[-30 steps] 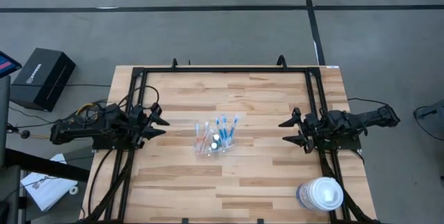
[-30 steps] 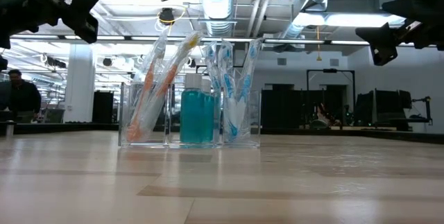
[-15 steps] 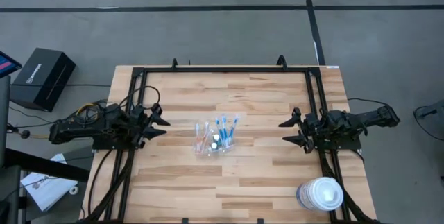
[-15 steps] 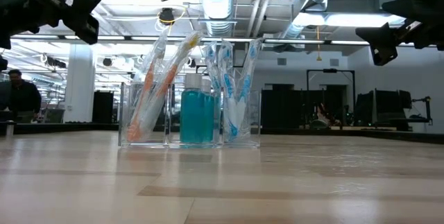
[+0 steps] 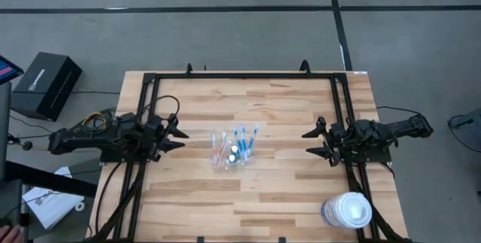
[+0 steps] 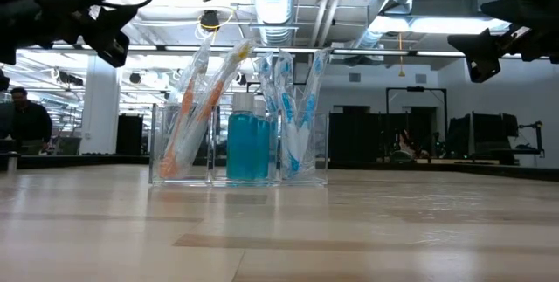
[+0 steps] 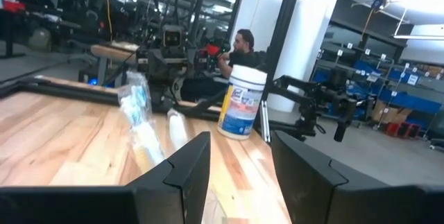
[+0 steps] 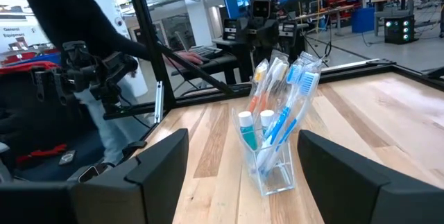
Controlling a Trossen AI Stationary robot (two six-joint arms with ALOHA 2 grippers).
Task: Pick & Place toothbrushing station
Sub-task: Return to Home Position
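Note:
The toothbrushing station [image 5: 234,147] is a small clear holder standing on its base at the table's middle. It holds orange-and-white toothbrushes [image 6: 196,107], blue toothbrushes [image 6: 293,112] and two blue-green tubes [image 6: 247,142]. It also shows in the right wrist view [image 8: 274,130] and, blurred, in the left wrist view [image 7: 142,123]. My left gripper [image 5: 179,138] hangs open above the table, left of the station, and my right gripper [image 5: 310,143] hangs open to its right. Both point at the station and touch nothing.
A white round lidded container [image 5: 347,211] stands at the table's near right corner, also in the left wrist view [image 7: 241,102]. Black frame rails [image 5: 244,76] run along the table's far and side edges. A person [image 6: 26,120] shows in the room behind.
My left gripper has dipped a little lower and tipped slightly, staying open. The station and my right arm have kept still.

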